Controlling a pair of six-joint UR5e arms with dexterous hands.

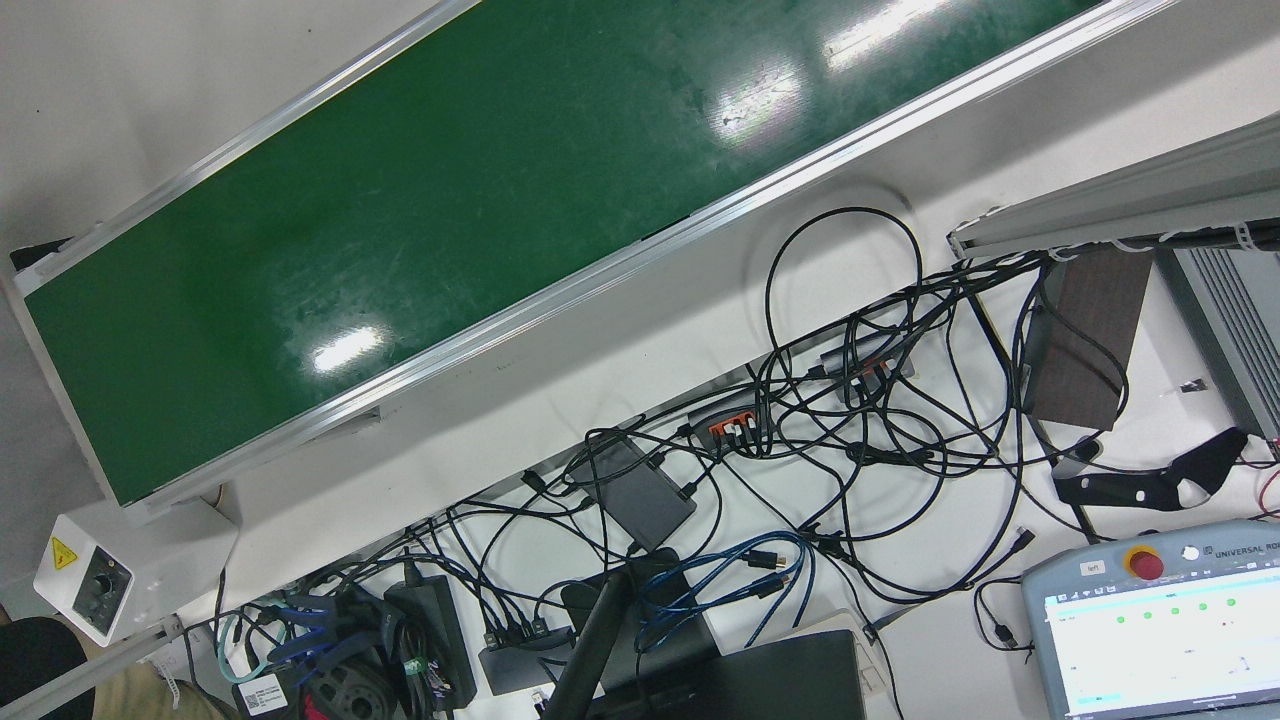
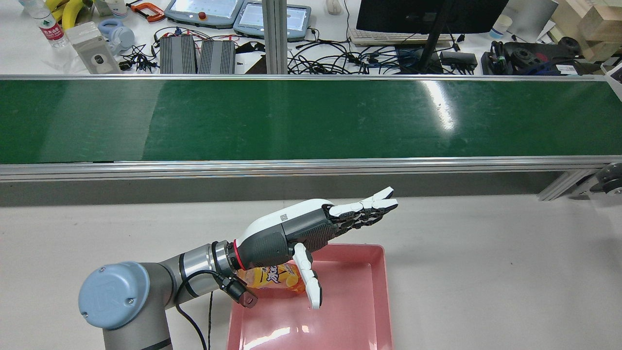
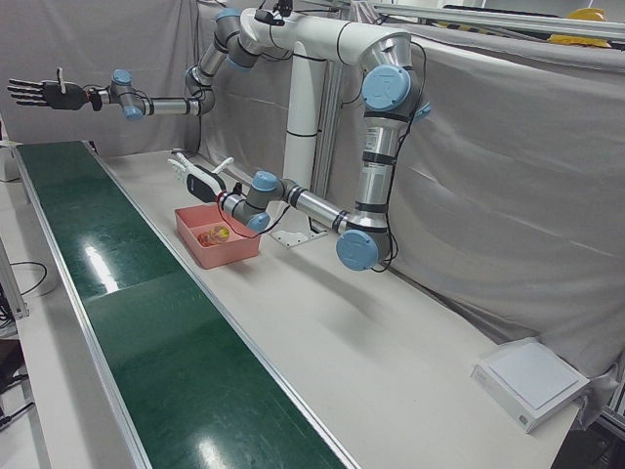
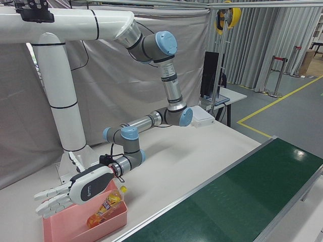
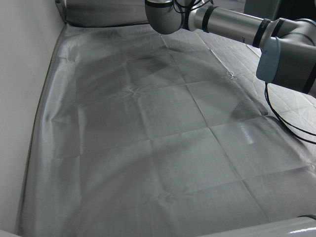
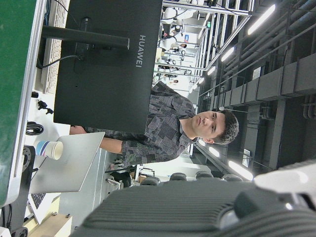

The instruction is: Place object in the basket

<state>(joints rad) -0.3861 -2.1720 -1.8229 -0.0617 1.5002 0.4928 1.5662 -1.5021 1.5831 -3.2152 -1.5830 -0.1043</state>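
Note:
An orange drink bottle [image 2: 274,279] with a yellow cap lies on its side in the pink basket [image 2: 350,311], also seen from the front corners as bottle [image 3: 213,234] [image 4: 104,207] in basket [image 3: 225,256] [image 4: 101,229]. My left hand [image 2: 301,228] hovers just above the basket's far end, open, fingers stretched toward the belt, holding nothing. It partly hides the bottle in the rear view. The same left hand [image 3: 195,176] [image 4: 75,194] shows above the basket. My right hand [image 3: 29,93] is raised high beyond the belt's far end, open with fingers spread.
The green conveyor belt [image 2: 311,116] runs along the table's far side with nothing on it. Beyond it, a desk holds cables, teach pendants and a monitor [image 6: 108,64], with a person [image 6: 177,123] sitting behind it. A white box [image 3: 532,381] sits at the table's end.

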